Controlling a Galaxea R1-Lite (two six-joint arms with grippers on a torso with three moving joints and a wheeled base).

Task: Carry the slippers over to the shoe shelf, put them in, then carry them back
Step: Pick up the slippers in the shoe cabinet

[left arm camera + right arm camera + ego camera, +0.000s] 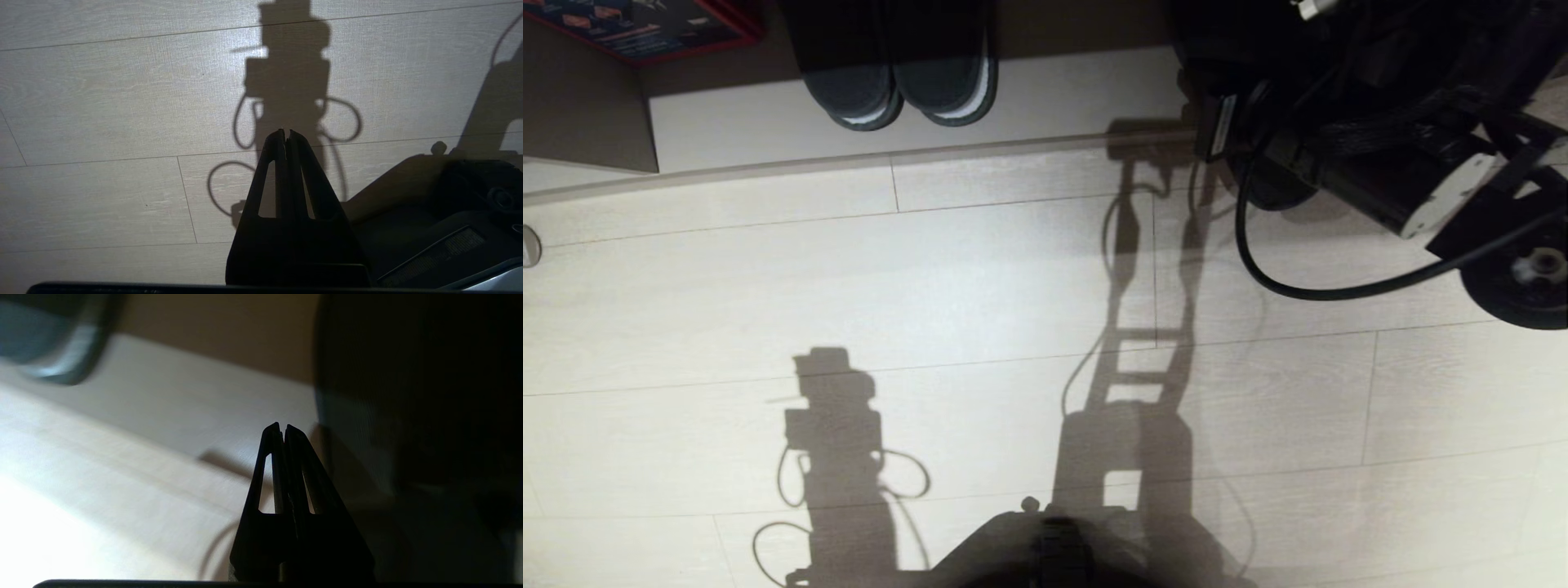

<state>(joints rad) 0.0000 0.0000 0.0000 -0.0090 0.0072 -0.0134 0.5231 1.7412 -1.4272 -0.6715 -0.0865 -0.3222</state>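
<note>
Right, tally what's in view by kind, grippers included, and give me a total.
Slippers: 2, a pair on the shoe shelf base board
Red-edged printed item: 1, in the shelf's left corner
Grippers: 2, left gripper shut over the floor, right gripper shut and empty near the shelf
Total: 5

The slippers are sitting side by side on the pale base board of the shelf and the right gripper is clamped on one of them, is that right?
Not quite. The slippers do sit side by side on the base board, but the right gripper holds nothing: the right wrist view shows its fingers shut on themselves, apart from the pair.
</note>
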